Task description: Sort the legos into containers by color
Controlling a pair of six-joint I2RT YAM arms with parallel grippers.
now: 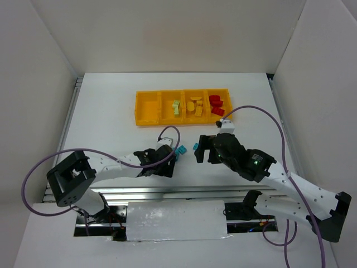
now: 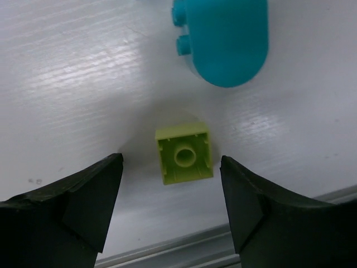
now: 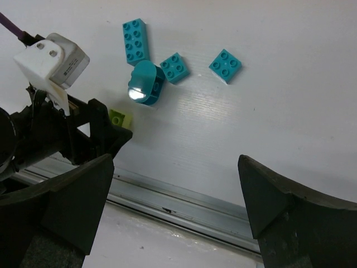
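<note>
Left gripper (image 2: 172, 162) straddled pale green brick (image 2: 183, 153), jaws wide, not touching it.
Rounded cyan brick (image 2: 226, 39) sat at its 1 o'clock; right gripper (image 3: 175, 161) gaped fully, empty.

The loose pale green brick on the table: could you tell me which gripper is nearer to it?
Left. The left gripper brackets the pale green brick between its open fingers, untouched; the right gripper hangs off to one side, the brick outside its fingers.
</note>
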